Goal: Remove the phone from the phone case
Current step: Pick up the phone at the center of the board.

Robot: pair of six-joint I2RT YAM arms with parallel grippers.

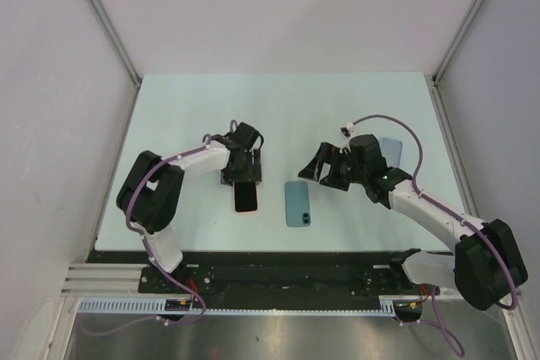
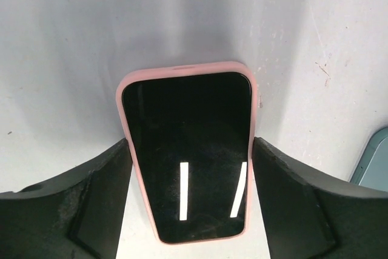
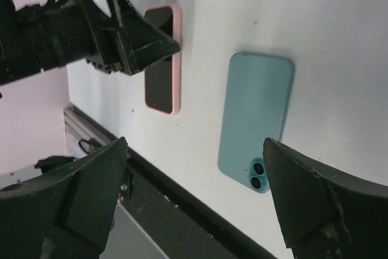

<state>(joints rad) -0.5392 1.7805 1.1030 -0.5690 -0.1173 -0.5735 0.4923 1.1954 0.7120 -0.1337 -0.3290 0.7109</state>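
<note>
The phone [image 2: 188, 150], black screen up, lies flat on the white table in a pink phone case [image 2: 124, 119]. My left gripper [image 2: 191, 150] straddles its far half, and both black fingers [image 2: 103, 192] press against the case's long sides. From above, the cased phone [image 1: 245, 197] sticks out toward the near edge from under the left gripper [image 1: 242, 176]. My right gripper [image 1: 325, 170] hovers wide open with nothing in it, to the right of the phone. Its wrist view shows the pink case [image 3: 176, 59] held by the left gripper [image 3: 133, 47].
A teal phone [image 1: 298, 203] lies face down, camera end toward the near edge, between the two grippers, seen under the right gripper [image 3: 195, 150] as a teal phone [image 3: 254, 113]. A blue-grey flat slab [image 1: 391, 151] lies behind the right arm. The black base rail [image 1: 278, 271] borders the near edge.
</note>
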